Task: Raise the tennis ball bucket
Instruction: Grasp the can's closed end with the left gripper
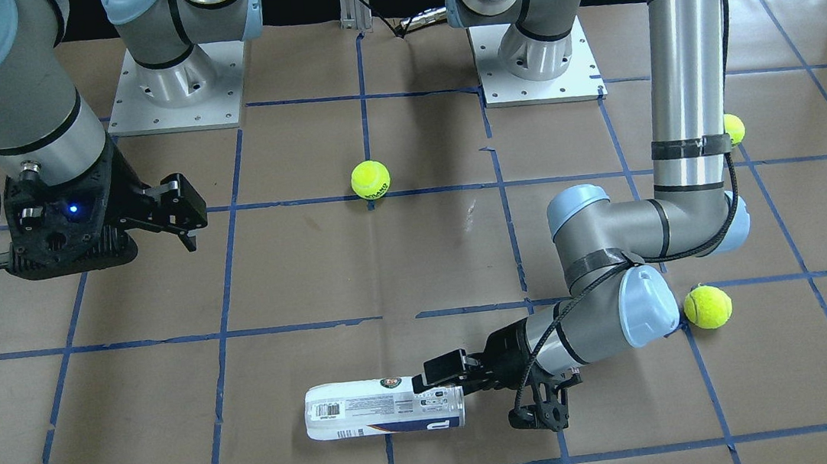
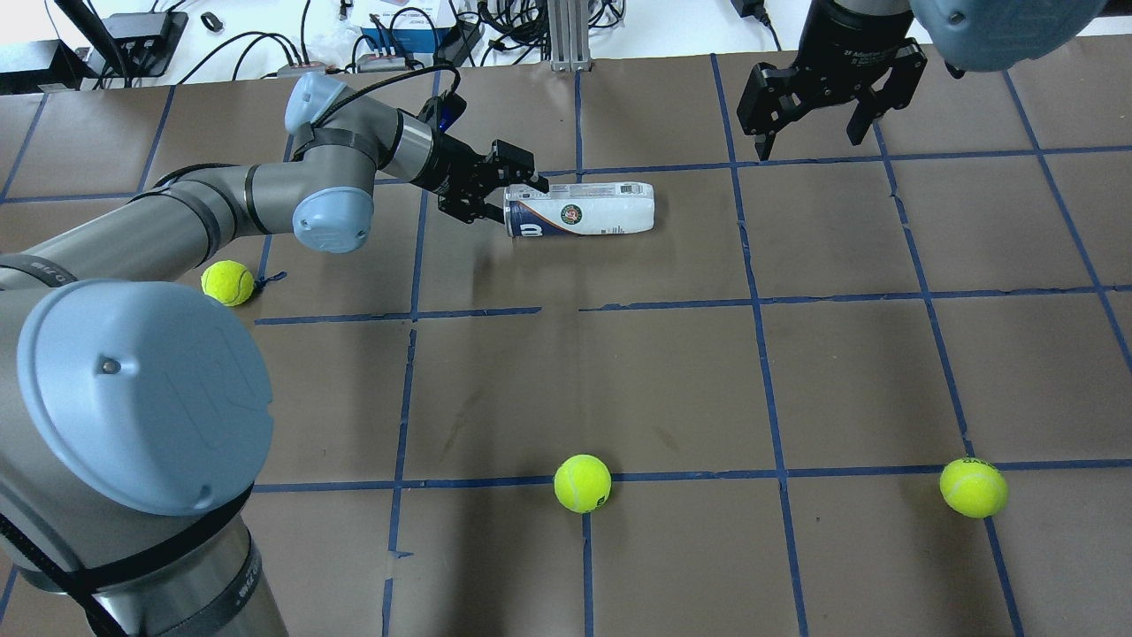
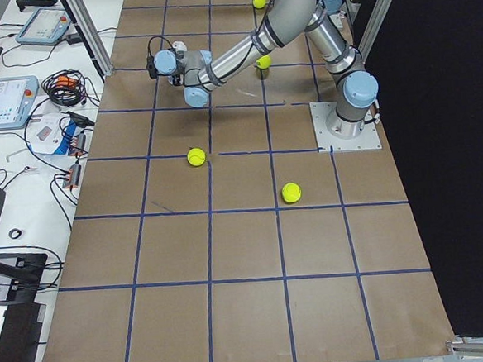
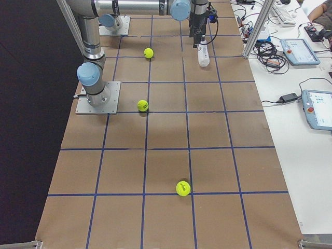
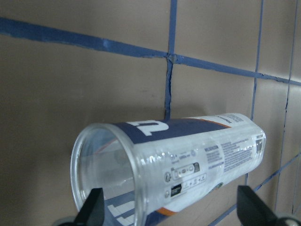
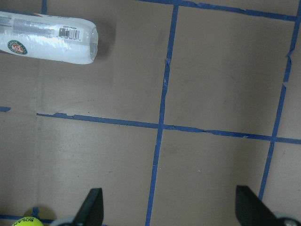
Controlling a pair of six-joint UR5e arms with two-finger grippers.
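The tennis ball bucket (image 2: pixel 588 212), a clear can with a white and navy label, lies on its side on the brown table; it also shows in the front view (image 1: pixel 372 419) and the right wrist view (image 6: pixel 47 44). It looks empty through its open mouth in the left wrist view (image 5: pixel 188 165). My left gripper (image 2: pixel 516 196) is open, with one finger on each side of the can's open end (image 5: pixel 171 209). My right gripper (image 2: pixel 809 141) is open and empty, hovering above the table well to the right of the can.
Four yellow-green tennis balls lie loose on the table: one near my left arm's elbow (image 2: pixel 227 282), one at the near left, one at the near middle (image 2: pixel 582 483), one at the near right (image 2: pixel 973 487). Blue tape lines grid the table. Cables and boxes line the far edge.
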